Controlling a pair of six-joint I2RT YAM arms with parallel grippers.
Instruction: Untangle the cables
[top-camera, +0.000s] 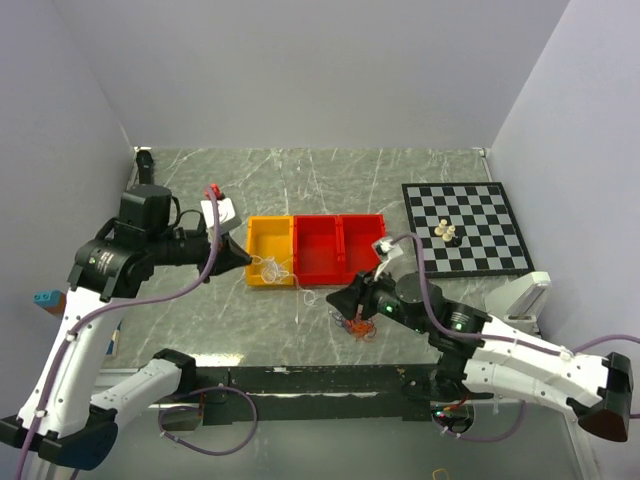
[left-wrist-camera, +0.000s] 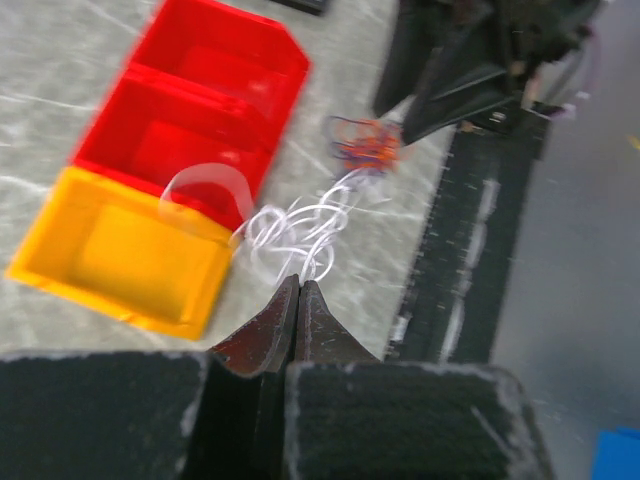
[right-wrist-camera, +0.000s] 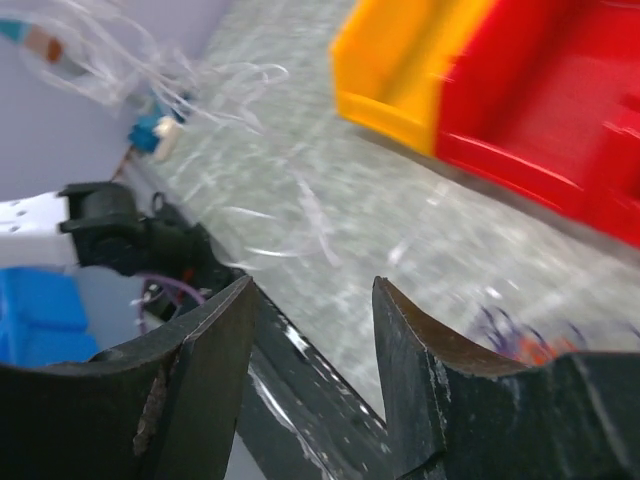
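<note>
A white cable (top-camera: 272, 268) hangs in loose loops by the yellow bin's front edge. My left gripper (top-camera: 249, 258) is shut, and in the left wrist view the white cable (left-wrist-camera: 303, 228) starts right at its closed tips (left-wrist-camera: 300, 283). An orange-red and purple-blue clump (top-camera: 358, 325) lies on the table near the front edge; the white loops are separate from it. My right gripper (top-camera: 345, 298) is open and empty just above and left of the clump. In the right wrist view it (right-wrist-camera: 312, 285) has the clump (right-wrist-camera: 530, 342) to its right.
A yellow bin (top-camera: 262, 222) and a red two-part bin (top-camera: 340, 218) stand side by side mid-table. A chessboard (top-camera: 480, 205) with chess pieces (top-camera: 448, 232) is at the back right. A black rail (top-camera: 320, 380) runs along the front edge.
</note>
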